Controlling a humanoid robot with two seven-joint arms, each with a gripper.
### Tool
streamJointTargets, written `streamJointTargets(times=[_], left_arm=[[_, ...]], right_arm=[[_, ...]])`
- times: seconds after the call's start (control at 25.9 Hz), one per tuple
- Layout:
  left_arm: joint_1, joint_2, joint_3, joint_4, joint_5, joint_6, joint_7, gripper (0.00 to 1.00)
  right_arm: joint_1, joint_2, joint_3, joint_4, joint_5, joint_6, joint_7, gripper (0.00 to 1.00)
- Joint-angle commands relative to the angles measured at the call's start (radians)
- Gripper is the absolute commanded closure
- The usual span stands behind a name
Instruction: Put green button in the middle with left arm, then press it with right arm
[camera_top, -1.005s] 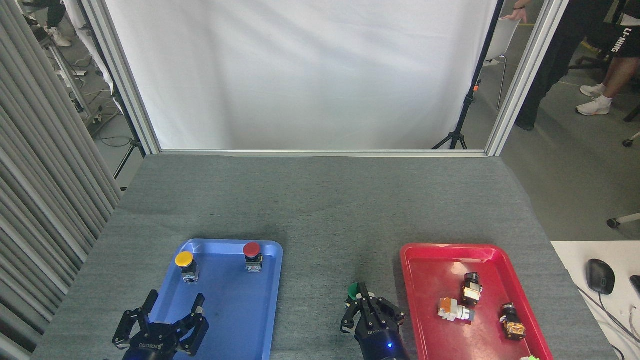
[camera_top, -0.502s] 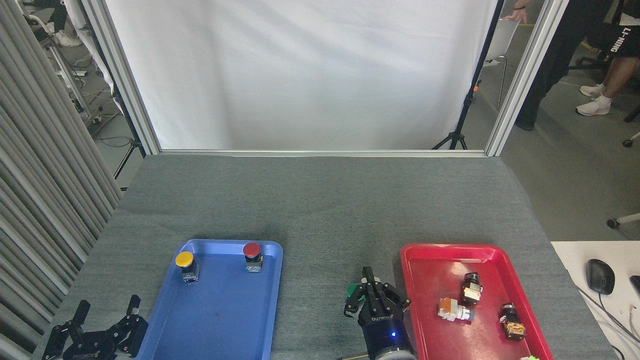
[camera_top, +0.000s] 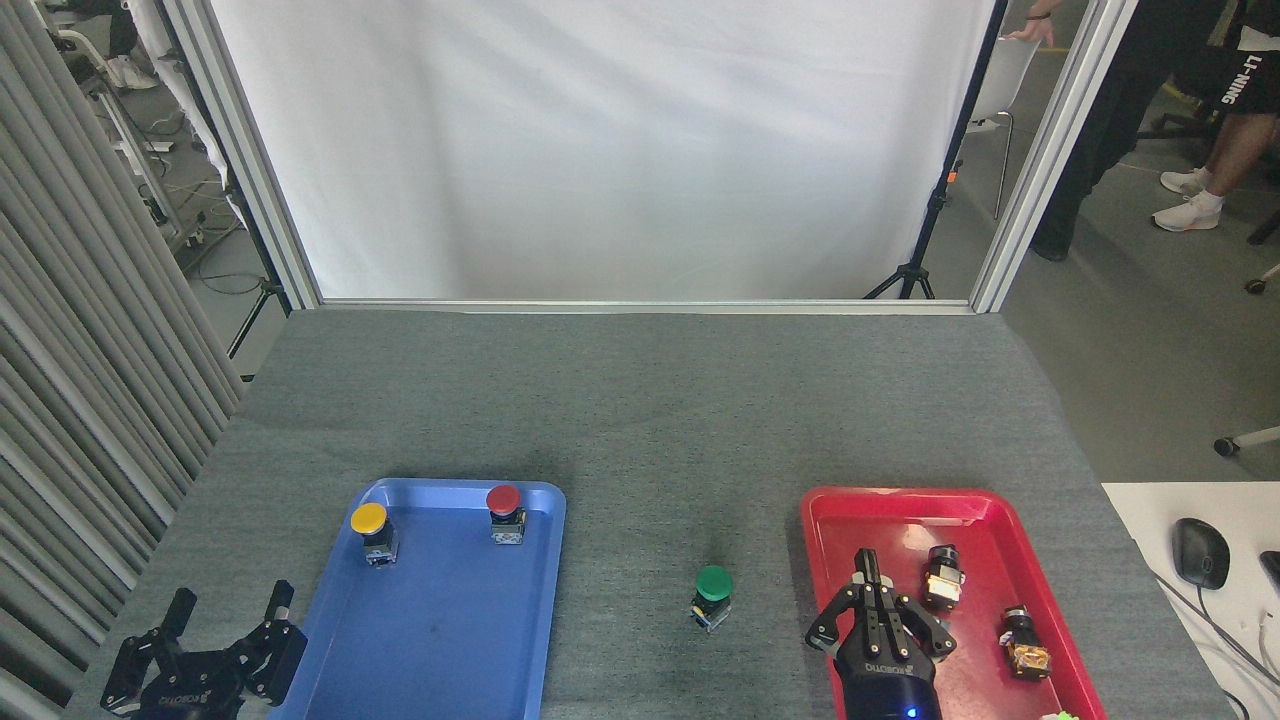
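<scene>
The green button (camera_top: 713, 592) stands upright on the bare grey tabletop (camera_top: 640, 420) between the two trays, with nothing touching it. My right gripper (camera_top: 868, 585) hovers over the left part of the red tray (camera_top: 870, 505), to the right of the button, its fingers drawn together to a point and holding nothing. At the bottom left corner, left of the blue tray (camera_top: 450, 620), my left gripper (camera_top: 225, 610) stands open and empty.
A yellow button (camera_top: 370, 530) and a red button (camera_top: 505, 510) stand at the back of the blue tray. Several small switch parts (camera_top: 940, 585) lie in the red tray. A grey curtain (camera_top: 90, 380) hangs on the left. People stand beyond the table at the far right.
My right gripper has come off the green button and moved right over the red tray, leaving the button standing uncovered. My left gripper moved left, off the blue tray, to the table's corner.
</scene>
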Motion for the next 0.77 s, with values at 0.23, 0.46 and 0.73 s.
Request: streamJointTargets(times=[0.23,0.46,0.73], left_arm=[[-0.031,-0.016,-0.084,0.008,-0.017,0.042,-0.004,0.00],[-0.031,-0.044,-0.109,0.007,-0.018,0.045,-0.014,0.00],[-0.044,-0.046,-0.110,0.014,-0.017,0.046,-0.017,0.00]], right_arm=[[0.036,-0.023,-0.040,-0.044,-0.004,-0.046,0.011,0.00],[0.036,-0.020,-0.035,-0.044,-0.006,-0.048,0.011,0.00],[0.038,-0.019,-0.031,-0.044,-0.006,-0.075,0.011,0.00]])
